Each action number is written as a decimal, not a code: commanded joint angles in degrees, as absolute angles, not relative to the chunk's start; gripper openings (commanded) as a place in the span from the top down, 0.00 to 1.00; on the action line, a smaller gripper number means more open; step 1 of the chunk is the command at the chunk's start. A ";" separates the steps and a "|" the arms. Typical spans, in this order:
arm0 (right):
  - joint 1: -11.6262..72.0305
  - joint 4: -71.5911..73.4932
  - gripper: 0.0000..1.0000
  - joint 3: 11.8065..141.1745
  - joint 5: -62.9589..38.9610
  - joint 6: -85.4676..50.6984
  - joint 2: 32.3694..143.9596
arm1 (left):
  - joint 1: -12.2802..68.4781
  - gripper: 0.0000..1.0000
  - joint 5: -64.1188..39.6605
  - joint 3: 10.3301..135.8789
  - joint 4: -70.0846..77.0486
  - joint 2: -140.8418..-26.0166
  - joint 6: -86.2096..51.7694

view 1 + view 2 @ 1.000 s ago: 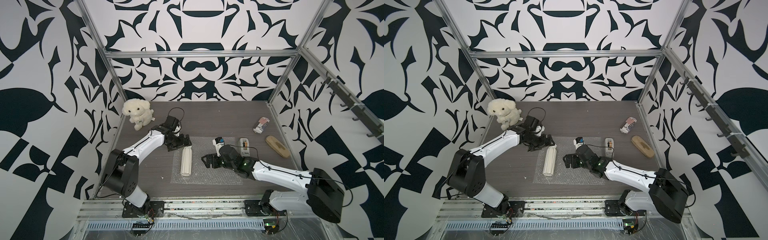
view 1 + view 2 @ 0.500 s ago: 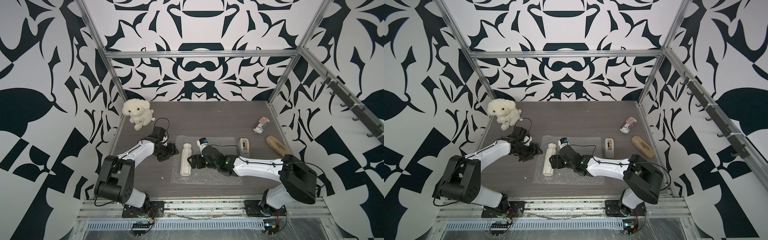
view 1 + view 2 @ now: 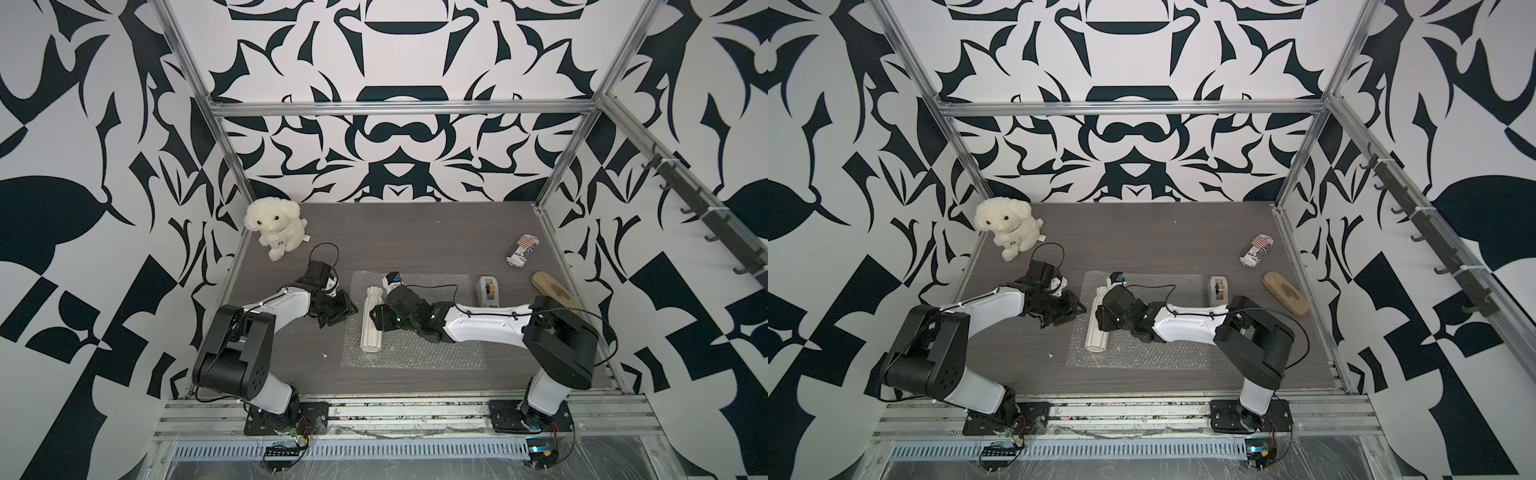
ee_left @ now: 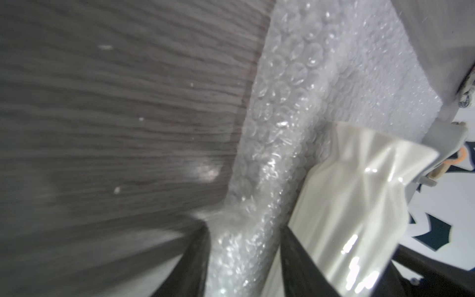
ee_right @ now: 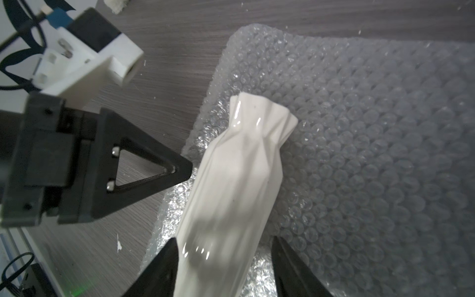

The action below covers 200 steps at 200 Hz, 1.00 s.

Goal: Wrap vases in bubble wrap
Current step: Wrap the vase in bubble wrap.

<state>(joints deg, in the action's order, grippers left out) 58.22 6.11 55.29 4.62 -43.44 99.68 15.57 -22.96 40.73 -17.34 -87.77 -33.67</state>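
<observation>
The small white ribbed ceramic vase (image 3: 368, 334) lies on its side on the large clear bubble-wrap sheet (image 3: 436, 353). It runs along the sheet's left edge, with its flared rim toward the far edge of the grey wood-grain table (image 3: 415, 241).

In both top views the right gripper (image 3: 379, 321) partly hides the vase's middle, and the right wrist view cuts off its base. There the black fingers (image 5: 288, 259) straddle the body at a middling spread, with a sliver of wrap showing beside one.

The left gripper (image 4: 245, 228) sits at the sheet's left edge, its fingers fairly narrow around a raised, rumpled fold of wrap. The left wrist view is blurred, so I cannot tell whether they press it. The right wrist view shows only one of its fingers (image 5: 154, 177), with the tip at the wrap's edge beside the vase.
</observation>
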 commanded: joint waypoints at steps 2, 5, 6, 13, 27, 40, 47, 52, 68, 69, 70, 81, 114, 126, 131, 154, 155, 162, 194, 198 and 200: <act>58.54 5.24 0.43 57.56 5.96 -42.56 99.82 | 16.23 0.60 -25.43 39.14 -16.22 -88.44 -33.84; 58.54 5.25 0.43 57.59 6.02 -42.55 99.91 | 16.30 0.61 -25.65 39.15 -16.11 -88.29 -33.84; 58.54 5.22 0.43 57.58 6.04 -42.55 99.92 | 16.32 0.61 -25.65 39.22 -16.05 -88.22 -33.84; 58.54 5.12 0.47 57.49 6.31 -42.47 100.07 | 16.50 0.63 -26.25 39.32 -15.80 -87.98 -33.78; 58.59 4.83 0.50 57.32 6.50 -42.41 100.16 | 16.61 0.71 -28.27 39.51 -15.11 -87.55 -33.83; 58.54 4.83 0.50 56.97 6.59 -42.44 100.03 | 16.72 0.73 -30.49 39.33 -13.92 -86.91 -34.23; 58.55 4.81 0.50 56.81 6.76 -42.33 99.95 | 16.78 0.75 -31.12 39.28 -13.46 -86.53 -34.59; 58.54 4.72 0.50 56.70 6.85 -42.33 99.98 | 16.91 0.77 -31.34 39.23 -13.27 -86.16 -34.79; 58.54 4.10 0.50 56.60 7.15 -42.04 99.80 | 17.39 0.83 -32.30 39.57 -13.15 -84.79 -35.34; 58.54 3.98 0.50 56.60 7.18 -42.02 99.82 | 17.48 0.84 -32.41 39.60 -13.12 -84.72 -35.43; 58.54 3.93 0.50 56.60 7.19 -41.97 99.79 | 17.53 0.85 -32.51 39.67 -13.07 -84.63 -35.47; 58.54 3.81 0.50 56.26 7.29 -41.84 99.45 | 18.18 0.88 -33.28 39.99 -12.92 -83.54 -36.02; 58.54 4.43 0.50 54.37 7.64 -41.58 98.20 | 22.36 1.00 -33.21 41.24 -12.18 -81.24 -37.79; 58.58 4.88 0.50 53.53 7.80 -41.66 97.59 | 24.39 1.00 -33.35 41.59 -11.17 -81.52 -38.64; 58.54 5.07 0.50 53.17 7.89 -41.63 97.34 | 25.10 1.00 -33.38 41.95 -11.12 -81.81 -38.80; 58.46 5.47 0.50 51.86 8.65 -41.43 96.17 | 27.22 1.00 -32.82 43.44 -11.65 -83.29 -40.33; 58.45 5.46 0.50 51.82 8.68 -41.42 96.12 | 27.28 1.00 -32.80 43.47 -11.67 -83.35 -40.42; 58.45 5.34 0.50 51.55 8.91 -41.36 95.83 | 27.63 1.00 -32.57 43.67 -11.69 -83.66 -41.04; 58.02 6.98 0.50 48.30 9.45 -41.87 93.61 | 29.62 1.00 -30.91 44.90 -11.35 -84.53 -44.29; 57.96 7.31 0.50 47.84 9.25 -41.87 93.39 | 29.90 1.00 -30.53 45.13 -11.34 -84.63 -45.14; 57.93 7.50 0.50 47.66 9.19 -41.91 93.24 | 30.02 1.00 -30.35 45.21 -11.34 -84.68 -45.65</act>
